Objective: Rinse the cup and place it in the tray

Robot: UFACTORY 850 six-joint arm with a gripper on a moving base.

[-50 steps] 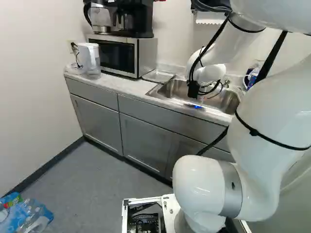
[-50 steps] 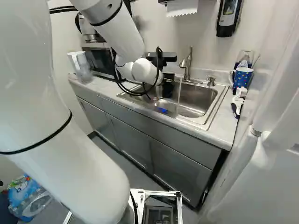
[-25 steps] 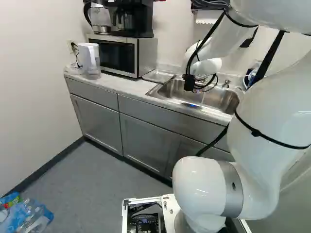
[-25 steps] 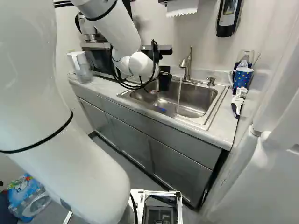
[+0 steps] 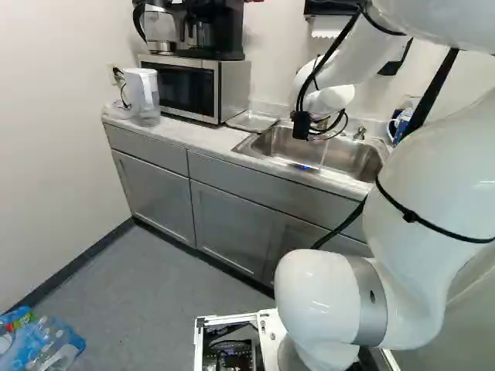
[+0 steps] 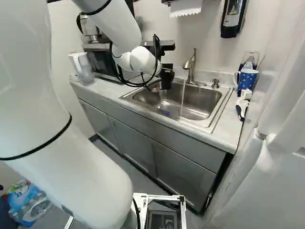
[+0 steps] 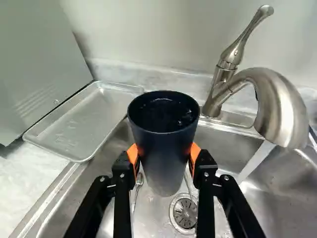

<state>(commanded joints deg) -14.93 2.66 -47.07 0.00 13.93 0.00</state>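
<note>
Pinching the dark cup (image 7: 163, 153) between its two orange pads (image 7: 194, 151), the claw (image 6: 167, 75) held it over the sink (image 6: 206, 110).
The cup stood roughly upright, mouth up, apart from the stream of water (image 7: 254, 161) that ran from the faucet (image 7: 282, 101) into the sink. The metal tray (image 7: 81, 126) lay on the bench (image 7: 25, 181) beside the sink, the cup outside it. At the right of the right base view, a dotted blue mug (image 6: 247, 81) stood near a white-headed brush (image 6: 242, 106).
</note>
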